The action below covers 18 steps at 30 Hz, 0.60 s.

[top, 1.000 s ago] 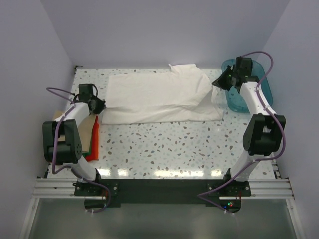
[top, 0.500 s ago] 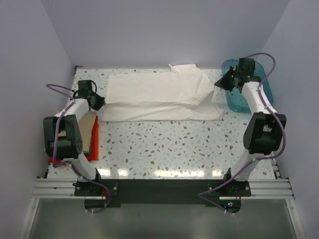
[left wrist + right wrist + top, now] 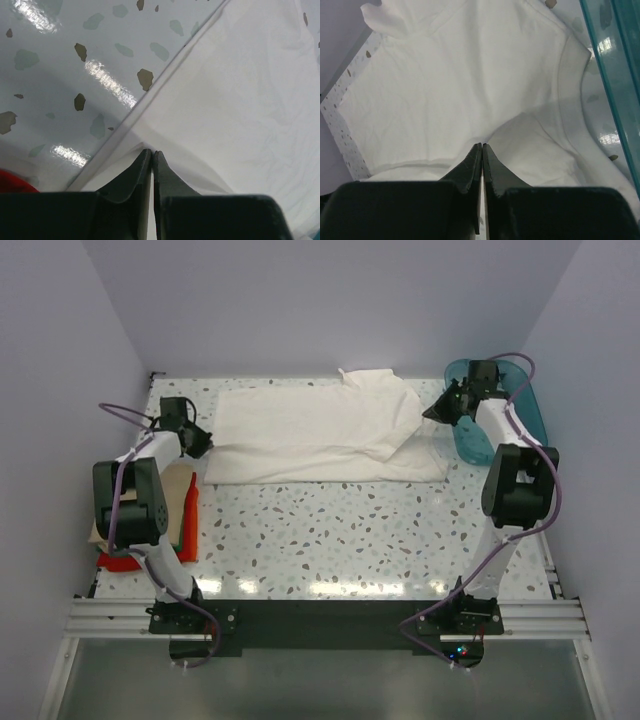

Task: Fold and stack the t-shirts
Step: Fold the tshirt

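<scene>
Starting at the left edge of the counter point(image 3: 350, 540): there's a little stack of folded shirts, a tan shirt point(image 3: 178, 502) lying on a red shirt point(image 3: 190, 520). The left arm covers most of it, so I can't make out the rest of that pile.

Just past the stack, toward the far left corner, the left end effector point(image 3: 196, 440) sits right on the left edge of the white t-shirt point(image 3: 320, 435). From the left wrist cam the left end effector point(image 3: 151, 155) is pinched fully together, with a thin sliver of white cloth caught between the tips. The white t-shirt point(image 3: 240, 100) fans out from that pinch to the right, its hem line running diagonally across the speckled counter point(image 3: 60, 75).

The shirt is spread across the far half of the counter, roughly centered, with one sleeve poking out toward the far edge and its top layer creased over diagonally.

On its right end, the right end effector point(image 3: 437, 412) is at the shirt's right side, a bit above the counter, with cloth drawn up to it. On the right wrist cam the right end effector point(image 3: 482, 150) is also clamped tight on a fold of the white t-shirt point(image 3: 445, 90), the collar curving off to the right of the tips.

Far right corner: a teal bin point(image 3: 520, 420), just beside that arm, and its see-through wall point(image 3: 615, 60) shows next to the shirt.
</scene>
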### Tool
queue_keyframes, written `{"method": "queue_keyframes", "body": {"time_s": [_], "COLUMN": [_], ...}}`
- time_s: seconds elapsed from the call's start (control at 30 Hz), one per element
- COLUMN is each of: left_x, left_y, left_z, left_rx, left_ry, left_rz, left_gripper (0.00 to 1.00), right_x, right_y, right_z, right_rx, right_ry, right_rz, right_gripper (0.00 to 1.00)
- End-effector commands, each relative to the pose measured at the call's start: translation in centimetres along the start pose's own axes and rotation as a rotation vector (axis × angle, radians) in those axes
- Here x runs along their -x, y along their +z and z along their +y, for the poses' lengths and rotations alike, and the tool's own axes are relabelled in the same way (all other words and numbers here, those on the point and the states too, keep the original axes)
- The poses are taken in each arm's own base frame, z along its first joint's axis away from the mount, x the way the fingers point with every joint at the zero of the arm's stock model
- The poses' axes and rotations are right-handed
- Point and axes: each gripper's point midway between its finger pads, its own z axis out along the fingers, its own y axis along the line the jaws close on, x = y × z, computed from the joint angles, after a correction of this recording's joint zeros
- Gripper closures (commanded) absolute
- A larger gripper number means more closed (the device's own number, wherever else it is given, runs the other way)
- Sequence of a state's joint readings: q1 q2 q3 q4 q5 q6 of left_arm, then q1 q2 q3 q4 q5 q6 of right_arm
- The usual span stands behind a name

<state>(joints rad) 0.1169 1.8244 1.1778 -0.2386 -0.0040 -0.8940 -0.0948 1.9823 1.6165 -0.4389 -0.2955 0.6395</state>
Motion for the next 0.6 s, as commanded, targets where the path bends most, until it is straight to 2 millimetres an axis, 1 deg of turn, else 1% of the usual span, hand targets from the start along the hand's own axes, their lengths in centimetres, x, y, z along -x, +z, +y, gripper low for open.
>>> {"method": "queue_keyframes", "body": {"time_s": [0.0, 0.03, 0.07, 0.1, 0.13, 0.17, 0.23, 0.27, 0.3, 0.33, 0.37, 0.4, 0.43, 0.47, 0.5, 0.53, 0.57], "left_x": [2.2, 2.3, 2.5, 2.7, 2.8, 2.9, 3.2, 3.3, 3.3, 3.3, 3.2, 2.9, 2.6, 2.0, 1.7, 1.4, 0.8], "left_y": [0.1, -0.1, -0.2, -0.6, -0.8, -1.0, -1.9, -2.3, -2.8, -3.1, -3.5, -4.0, -4.3, -4.7, -5.0, -5.1, -5.4], "left_z": [-2.0, -2.2, -2.5, -2.8, -2.9, -3.1, -3.6, -3.8, -3.9, -3.9, -3.8, -3.7, -3.6, -3.3, -3.2, -3.2, -3.3], "left_rx": [-0.071, -0.080, -0.095, -0.106, -0.113, -0.125, -0.142, -0.153, -0.160, -0.161, -0.162, -0.167, -0.169, -0.166, -0.168, -0.173, -0.180], "left_ry": [0.033, 0.041, 0.045, 0.048, 0.050, 0.051, 0.053, 0.050, 0.049, 0.048, 0.043, 0.041, 0.030, 0.030, 0.021, 0.023, 0.030], "left_rz": [-0.045, -0.047, -0.056, -0.062, -0.066, -0.071, -0.084, -0.085, -0.092, -0.093, -0.092, -0.093, -0.090, -0.088, -0.086, -0.087, -0.082], "left_gripper": [0.88, 0.85, 0.76, 0.70, 0.63, 0.51, 0.43, 0.42, 0.42, 0.41, 0.41, 0.41, 0.41, 0.42, 0.42, 0.42, 0.42], "right_x": [2.0, 2.2, 2.2, 2.7, 2.7, 2.6, 2.3, 2.3, 1.7, 1.0, 0.4, 0.0, -1.9, -1.9, -4.1, -5.5, -6.0], "right_y": [-0.3, -0.3, -0.3, -0.6, -0.7, -1.0, -1.3, -1.9, -1.9, -2.0, -2.0, -2.4, -2.0, -1.9, -1.7, -1.4, -1.2], "right_z": [2.5, 2.8, 3.0, 3.4, 3.6, 3.6, 3.7, 4.0, 3.7, 4.0, 3.8, 4.2, 4.0, 3.3, 3.6, 4.0, 4.1], "right_rx": [0.090, 0.101, 0.107, 0.116, 0.119, 0.114, 0.105, 0.105, 0.089, 0.084, 0.062, 0.062, 0.046, 0.017, 0.012, 0.009, 0.011], "right_ry": [-0.021, -0.028, -0.035, -0.040, -0.050, -0.049, -0.063, -0.072, -0.079, -0.103, -0.113, -0.131, -0.149, -0.153, -0.179, -0.200, -0.207], "right_rz": [-0.030, -0.028, -0.024, -0.034, -0.030, -0.025, -0.032, -0.042, -0.032, -0.026, -0.025, -0.034, -0.003, -0.022, 0.004, 0.020, 0.014], "right_gripper": [0.92, 0.81, 0.74, 0.69, 0.62, 0.60, 0.53, 0.53, 0.52, 0.52, 0.52, 0.52, 0.52, 0.52, 0.52, 0.52, 0.52]}}
